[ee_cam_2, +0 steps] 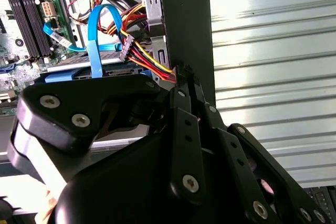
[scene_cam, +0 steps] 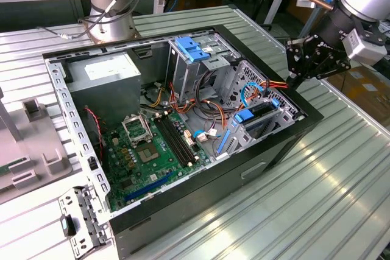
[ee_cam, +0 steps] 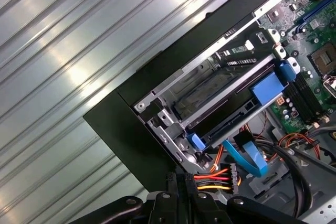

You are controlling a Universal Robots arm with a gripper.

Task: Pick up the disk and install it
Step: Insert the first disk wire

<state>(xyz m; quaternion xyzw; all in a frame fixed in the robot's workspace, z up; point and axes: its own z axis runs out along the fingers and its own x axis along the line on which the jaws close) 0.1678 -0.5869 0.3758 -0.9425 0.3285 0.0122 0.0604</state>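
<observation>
**Disk sits in the case bay, gripper holds wires at the case wall**

Disk (scene_cam: 259,115) lies in the drive bay inside the open case (scene_cam: 268,153), near the case wall on the exterior view's right. We see its black body framed by blue rails, with a blue tab (scene_cam: 244,116) on the end that faces the motherboard (scene_cam: 149,150). In the first wrist view the disk (ee_cam: 231,100) rests in the metal cage (ee_cam: 168,124), its blue tab (ee_cam: 269,88) pointing toward the motherboard (ee_cam: 315,61) and a smaller blue clip (ee_cam: 195,141) at the cage corner nearer the gripper.

We find the gripper (scene_cam: 295,79) just above the case wall, beside the bay. Its fingers are nearly closed and hold some wires. In both wrist views the fingertips (ee_cam_2: 184,74) (ee_cam: 178,178) meet at the bundle of red, yellow and black wires (ee_cam: 212,177) that runs to a connector (ee_cam: 233,174) near the disk; they pinch the wires between them. A flat blue cable (ee_cam_2: 94,35) loops up from the disk's edge (ee_cam_2: 79,62) in the second wrist view.

Elsewhere in the case, a grey power supply (scene_cam: 103,86) sits at the far corner from the disk, and a pale-blue clip (scene_cam: 192,49) tops the upper bay. The case stands on a ribbed metal table (scene_cam: 329,193).
</observation>
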